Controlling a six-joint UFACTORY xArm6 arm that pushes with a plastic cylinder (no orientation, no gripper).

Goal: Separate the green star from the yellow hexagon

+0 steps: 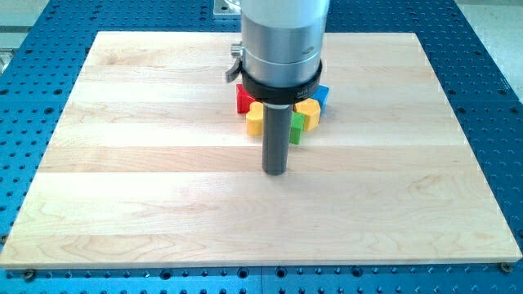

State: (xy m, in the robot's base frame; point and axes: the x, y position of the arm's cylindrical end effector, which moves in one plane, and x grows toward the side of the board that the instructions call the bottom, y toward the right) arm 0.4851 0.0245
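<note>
A tight cluster of blocks sits just above the board's centre, partly hidden by my arm. A sliver of the green star (297, 129) shows right of the rod, touching the yellow hexagon (308, 112) on its upper right. A yellow block (254, 120) lies at the cluster's left. My tip (274, 171) rests on the board below the cluster, a short way below and left of the green star, touching no block.
A red block (243, 98) sits at the cluster's upper left and a blue block (321, 95) at its upper right. Other cluster blocks are hidden behind the arm. The wooden board (122, 188) lies on a blue perforated table.
</note>
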